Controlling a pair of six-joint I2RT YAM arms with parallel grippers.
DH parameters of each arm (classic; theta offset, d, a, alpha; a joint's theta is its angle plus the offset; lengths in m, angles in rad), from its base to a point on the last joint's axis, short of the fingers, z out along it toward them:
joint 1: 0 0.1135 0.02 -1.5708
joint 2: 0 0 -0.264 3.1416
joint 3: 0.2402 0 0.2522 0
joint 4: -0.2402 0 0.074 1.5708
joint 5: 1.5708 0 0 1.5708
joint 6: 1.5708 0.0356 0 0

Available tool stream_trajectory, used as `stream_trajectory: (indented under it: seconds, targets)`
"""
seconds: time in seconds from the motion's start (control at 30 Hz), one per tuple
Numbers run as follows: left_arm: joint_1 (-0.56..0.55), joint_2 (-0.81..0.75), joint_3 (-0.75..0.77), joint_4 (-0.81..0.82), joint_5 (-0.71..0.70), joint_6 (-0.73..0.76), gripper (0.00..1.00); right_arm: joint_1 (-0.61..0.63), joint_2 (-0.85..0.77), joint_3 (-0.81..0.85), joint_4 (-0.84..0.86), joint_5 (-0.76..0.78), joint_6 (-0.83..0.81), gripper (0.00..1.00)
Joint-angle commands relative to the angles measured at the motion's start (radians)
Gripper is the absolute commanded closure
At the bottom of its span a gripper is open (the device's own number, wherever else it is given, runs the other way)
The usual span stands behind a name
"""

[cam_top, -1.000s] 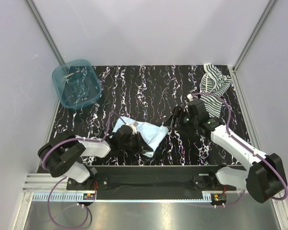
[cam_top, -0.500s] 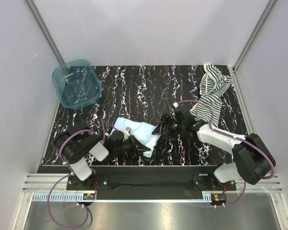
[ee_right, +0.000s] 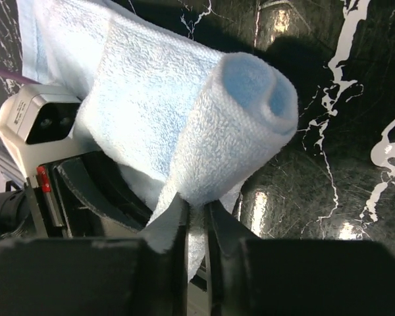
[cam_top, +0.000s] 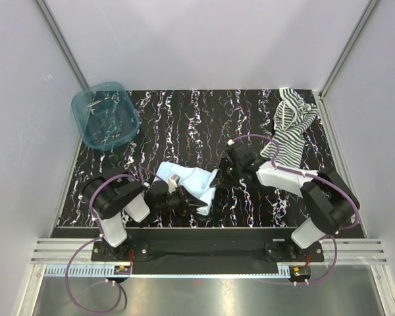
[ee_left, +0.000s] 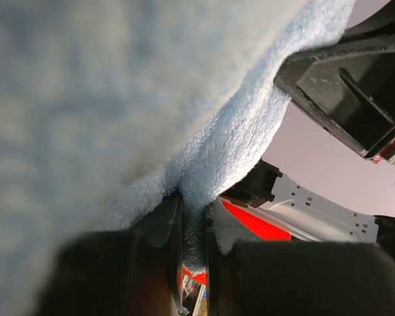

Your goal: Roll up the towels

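Observation:
The pale blue towel [cam_top: 186, 180] lies crumpled at the near middle of the table, held between both grippers. My left gripper [cam_top: 199, 207] reaches in low from the left and is shut on a fold of the blue towel [ee_left: 204, 151]; the cloth is pinched between its fingers [ee_left: 192, 227]. My right gripper [cam_top: 218, 179] comes in from the right, shut on the towel's edge [ee_right: 196, 220], just below a loosely rolled end [ee_right: 250, 108]. The striped towel [cam_top: 291, 126] lies bunched at the far right corner, untouched.
A teal basket [cam_top: 85, 128] with a small item inside stands at the far left corner. The left wrist's grey camera housing [ee_right: 43, 122] sits over the towel's left part. Grey walls enclose the black marbled table [cam_top: 204, 125] on three sides.
My right gripper has moved left to the blue towel's right edge and shut on it. The left gripper has stayed in place, keeping its hold on the towel.

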Motion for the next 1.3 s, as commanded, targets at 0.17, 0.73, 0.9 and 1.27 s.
stream_trajectory:
  seconds: [0.17, 0.73, 0.9, 1.27]
  targets:
    - [0.001, -0.259, 0.178, -0.744, -0.045, 0.418, 0.32, 0.037, 0.075, 0.191, -0.228, 0.145, -0.080, 0.97]
    - [-0.377, -0.513, 0.648, -1.734, -0.974, 0.790, 0.21, 0.089, 0.213, 0.385, -0.446, 0.199, -0.116, 1.00]
    - [-0.473, -0.456, 0.709, -1.731, -1.051, 0.814, 0.22, 0.089, 0.229, 0.402, -0.454, 0.197, -0.120, 1.00]
    - [-0.533, -0.222, 0.752, -1.697, -1.073, 0.769, 0.34, 0.089, 0.229, 0.411, -0.469, 0.183, -0.137, 1.00]
